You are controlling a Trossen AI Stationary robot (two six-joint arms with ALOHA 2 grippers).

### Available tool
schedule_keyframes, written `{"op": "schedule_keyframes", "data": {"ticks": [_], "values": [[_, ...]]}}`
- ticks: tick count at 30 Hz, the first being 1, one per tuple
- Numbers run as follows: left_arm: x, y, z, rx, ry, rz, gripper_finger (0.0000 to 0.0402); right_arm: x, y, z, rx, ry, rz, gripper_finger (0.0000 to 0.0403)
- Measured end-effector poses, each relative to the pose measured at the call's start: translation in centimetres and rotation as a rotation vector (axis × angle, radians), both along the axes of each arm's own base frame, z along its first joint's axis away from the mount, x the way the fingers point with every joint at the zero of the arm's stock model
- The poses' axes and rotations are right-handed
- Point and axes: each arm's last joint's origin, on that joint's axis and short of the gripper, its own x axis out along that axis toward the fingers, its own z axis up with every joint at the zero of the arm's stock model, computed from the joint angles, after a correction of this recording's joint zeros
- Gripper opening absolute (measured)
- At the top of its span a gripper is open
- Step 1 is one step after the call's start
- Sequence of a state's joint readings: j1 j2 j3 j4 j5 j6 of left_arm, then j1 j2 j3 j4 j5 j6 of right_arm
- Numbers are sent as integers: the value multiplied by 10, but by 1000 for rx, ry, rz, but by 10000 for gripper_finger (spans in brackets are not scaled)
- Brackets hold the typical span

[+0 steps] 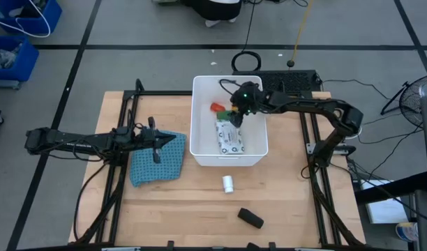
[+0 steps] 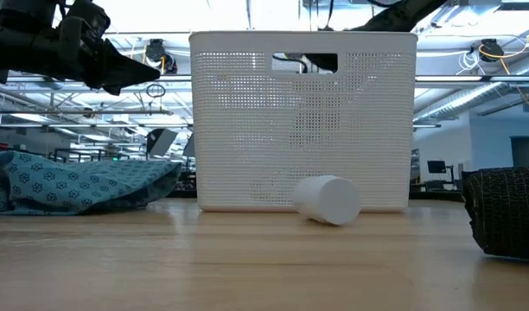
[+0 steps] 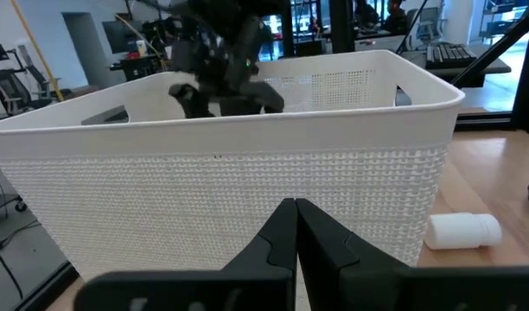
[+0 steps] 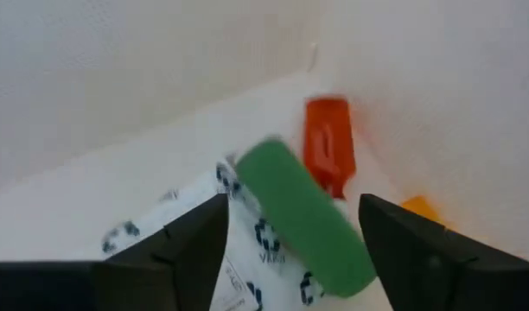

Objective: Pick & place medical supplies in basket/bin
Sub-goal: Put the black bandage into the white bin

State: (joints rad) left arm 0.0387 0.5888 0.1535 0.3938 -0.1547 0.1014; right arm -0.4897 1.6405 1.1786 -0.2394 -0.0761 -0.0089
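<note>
While the right gripper [image 1: 236, 117] hangs over the big white plastic bin [image 1: 199, 150] with tall sides, we see its two dark fingers [image 4: 187, 246] spread wide apart. Between them is the green block [image 4: 303, 216], tilted and blurry. We cannot tell if the fingers touch it, and it does not look pinched. Under the green block lies the flat white packet with print on it [image 1: 229, 137], on the floor of the bin. Next to it, by the bin's wall, stands out the small red bottle [image 4: 328, 142], and a bit of the orange bottle [image 4: 417, 208] peeks out near the corner.

The left gripper [image 1: 155, 143] waits above the blue-teal cloth [image 1: 156, 164], which lies crumpled on the wooden table [image 1: 283, 202] just beside the bin. In the left wrist view its two fingers [image 3: 277, 238] are pressed together at the tips, with nothing between them. It points at the bin's side.

Two things are outside the bin, on the table. The little white bottle [image 1: 227, 183] lies on its side near the bin's wall with the handle slot, not touching it. The black block [image 1: 250, 217] lies farther from the bin, near the table's edge. In the low view, we see the white bottle in front of the bin and the black block at the far right edge.
</note>
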Motion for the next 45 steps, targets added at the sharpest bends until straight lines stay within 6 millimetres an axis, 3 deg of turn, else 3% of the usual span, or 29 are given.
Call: {"op": "schedule_keyframes", "data": {"ticks": [5, 9, 15, 19, 23, 31, 34, 40, 45], "values": [[0, 0, 0, -6, 0, 0, 10, -13, 8, 37, -34, -122, 0, 259], [0, 0, 0, -13, 2, 1, 10, -31, 32, 81, -71, -275, 128, 232], [0, 0, -1, -17, 8, 1, 10, -65, 84, 137, -291, -435, 389, 115], [0, 0, -1, -26, 6, 2, 10, -94, 114, 151, -348, -567, 664, 18], [0, 0, -1, -28, 5, 2, 10, -119, 130, 143, -321, -654, 669, 15], [0, 0, -3, -33, 30, 6, 10, -155, 150, 97, -286, -779, 658, 4], [0, 0, -4, -34, 34, 6, 10, -166, 153, 88, -268, -770, 670, 1], [0, 0, -4, -35, 33, 6, 10, -183, 157, 76, -204, -747, 714, 1], [0, 0, -4, -35, 33, 6, 10, -185, 160, 45, -170, -764, 709, 1]]}}
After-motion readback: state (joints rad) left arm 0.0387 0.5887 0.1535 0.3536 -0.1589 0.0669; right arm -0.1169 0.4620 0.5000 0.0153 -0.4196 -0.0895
